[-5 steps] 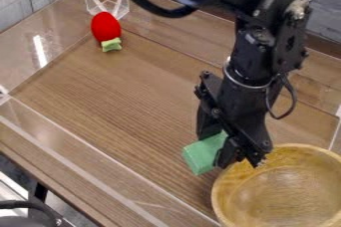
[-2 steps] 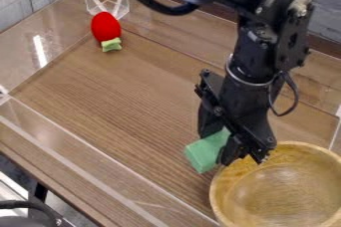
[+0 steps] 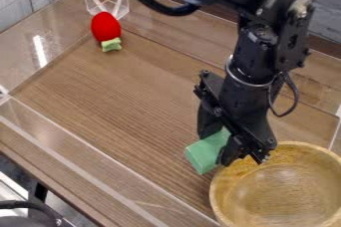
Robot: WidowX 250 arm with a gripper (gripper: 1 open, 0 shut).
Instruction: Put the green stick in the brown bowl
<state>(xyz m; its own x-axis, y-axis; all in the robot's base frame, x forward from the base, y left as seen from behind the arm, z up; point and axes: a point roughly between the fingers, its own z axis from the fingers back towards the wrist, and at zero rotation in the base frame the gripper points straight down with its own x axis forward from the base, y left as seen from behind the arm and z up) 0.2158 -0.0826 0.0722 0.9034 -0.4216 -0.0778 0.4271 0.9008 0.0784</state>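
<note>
The black gripper [image 3: 222,143], right of centre and low in the frame, is closed on the green block [image 3: 206,153], whose free end slants down to the left, just beside the rim of the brown bowl [image 3: 277,189] at the lower right. The block looks light and stiff, unlikely to crush, though its smooth faces could slip or pivot. A firm hold on its flat sides, near the middle, would suit it best.
</note>
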